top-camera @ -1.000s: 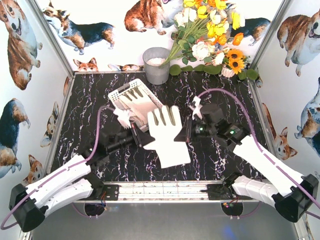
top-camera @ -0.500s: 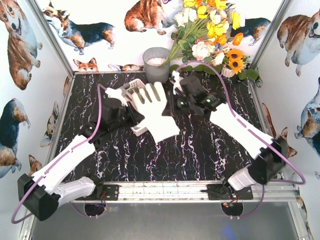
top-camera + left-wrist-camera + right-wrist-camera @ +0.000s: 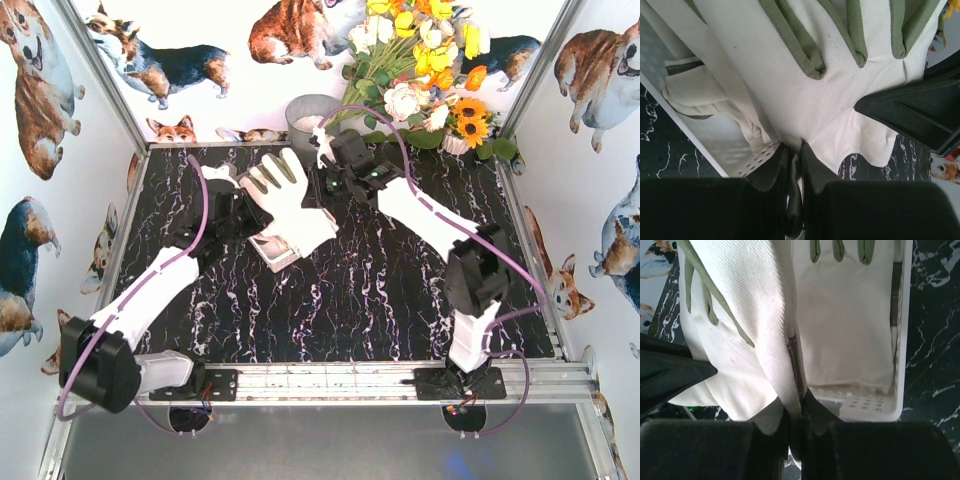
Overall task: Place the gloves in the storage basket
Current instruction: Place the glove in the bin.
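Both grippers hold one cream-white glove [image 3: 288,205] spread flat in the air, its dark-sided fingers pointing to the back left. My left gripper [image 3: 250,215] is shut on the glove's left edge [image 3: 805,75]. On the opposite edge [image 3: 750,315] my right gripper [image 3: 314,195] is pinched shut. The white storage basket [image 3: 274,256] lies directly under the glove and is mostly hidden in the top view. Its perforated floor [image 3: 875,402] shows in the right wrist view, with another glove [image 3: 850,325] lying flat inside. The left wrist view also shows a glove [image 3: 690,92] in the basket [image 3: 730,145].
A grey metal bucket [image 3: 300,118] stands at the back, just behind the right gripper. A bunch of flowers [image 3: 420,70] fills the back right corner. Corgi-print walls close in the left, back and right sides of the black marble table [image 3: 380,290].
Both arms have carried the stretched glove from the table's middle, away from the near edge, toward the back left, until it hangs over the basket. Both grips stayed shut.
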{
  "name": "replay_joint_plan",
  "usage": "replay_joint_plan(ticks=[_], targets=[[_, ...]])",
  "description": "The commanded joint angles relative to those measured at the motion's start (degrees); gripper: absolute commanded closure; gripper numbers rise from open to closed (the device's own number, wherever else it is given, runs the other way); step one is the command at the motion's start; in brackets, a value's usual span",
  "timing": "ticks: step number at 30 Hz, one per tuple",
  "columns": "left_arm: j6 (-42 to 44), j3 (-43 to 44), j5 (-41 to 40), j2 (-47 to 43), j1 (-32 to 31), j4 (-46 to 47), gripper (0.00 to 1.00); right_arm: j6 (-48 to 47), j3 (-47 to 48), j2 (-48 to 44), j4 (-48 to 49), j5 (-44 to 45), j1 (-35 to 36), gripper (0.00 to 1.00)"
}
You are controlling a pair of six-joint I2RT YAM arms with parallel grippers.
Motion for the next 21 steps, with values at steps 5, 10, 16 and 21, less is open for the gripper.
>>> replay_joint_plan(ticks=[5, 10, 16, 21], targets=[[1.32, 2.68, -0.37, 6.39, 3.06, 0.64, 1.00, -2.65, 11.68, 9.02, 9.69, -1.03, -4.53, 1.00], [1.70, 2.90, -0.24, 9.92, 4.45, 0.95, 1.00, -1.50, 15.51, 15.08, 10.46, -3.91, -5.48, 1.00], [2.72, 3.14, -0.56, 12.96, 5.08, 0.95, 1.00, -0.17, 19.45, 20.98, 10.37, -5.56, -5.68, 1.00], [3.83, 3.15, -1.72, 15.78, 5.47, 1.14, 1.00, -0.22, 21.84, 24.17, 8.70, -4.46, -5.66, 1.00]])
